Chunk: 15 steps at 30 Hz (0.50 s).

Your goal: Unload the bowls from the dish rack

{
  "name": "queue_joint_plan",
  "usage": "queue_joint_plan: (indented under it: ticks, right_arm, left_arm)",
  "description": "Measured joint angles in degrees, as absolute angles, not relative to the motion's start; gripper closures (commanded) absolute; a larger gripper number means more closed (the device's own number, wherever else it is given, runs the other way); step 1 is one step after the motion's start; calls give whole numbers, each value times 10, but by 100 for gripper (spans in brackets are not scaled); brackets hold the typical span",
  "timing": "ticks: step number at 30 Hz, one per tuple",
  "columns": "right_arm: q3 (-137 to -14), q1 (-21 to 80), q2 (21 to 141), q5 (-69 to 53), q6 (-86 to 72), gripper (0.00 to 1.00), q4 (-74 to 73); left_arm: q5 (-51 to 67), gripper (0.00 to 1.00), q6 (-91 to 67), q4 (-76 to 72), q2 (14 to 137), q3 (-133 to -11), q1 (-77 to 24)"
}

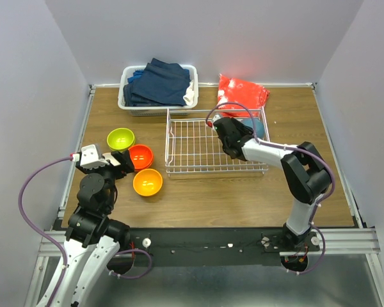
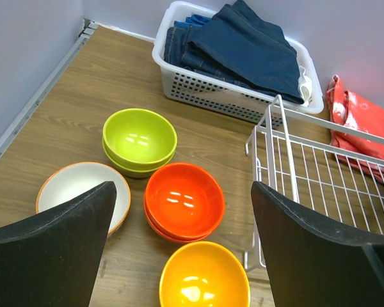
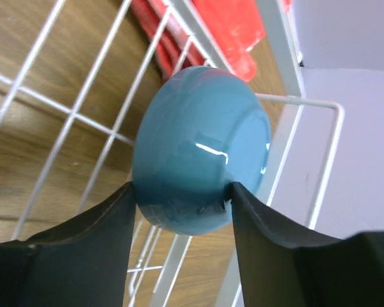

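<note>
Right wrist view: right gripper (image 3: 182, 190) pinches a glossy teal bowl (image 3: 198, 147), tilted on edge at the far right corner of the white wire dish rack (image 3: 83, 121); the bowl's lower rim is hidden. Left of the rack, the left gripper (image 2: 182, 192) is spread above the stacked lime green bowls (image 2: 139, 135), red-orange bowls (image 2: 184, 200) and yellow-orange bowl (image 2: 203, 281). A white-lined bowl (image 2: 77, 188) is half hidden.

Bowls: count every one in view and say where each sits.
7. Left of the dish rack: a lime green pair stacked, a red-orange pair stacked, a yellow-orange bowl, a white bowl. The right gripper holds the teal bowl at the rack's right end. Stacks could hide more.
</note>
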<state>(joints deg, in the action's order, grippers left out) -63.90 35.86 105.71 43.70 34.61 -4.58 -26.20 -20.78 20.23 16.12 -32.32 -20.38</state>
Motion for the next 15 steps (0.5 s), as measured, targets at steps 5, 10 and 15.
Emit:
queue_joint_plan:
  ticks: [5, 10, 15]
  right_arm:
    - [-644, 359, 1030, 439, 337, 58, -48]
    - [-644, 359, 1025, 437, 325, 63, -57]
    - [-645, 360, 1016, 432, 303, 67, -63]
  left_arm:
    - [-262, 5, -208, 202, 161, -323, -204]
    - [-262, 5, -208, 202, 162, -323, -204]
    - [-261, 5, -208, 202, 166, -323, -203]
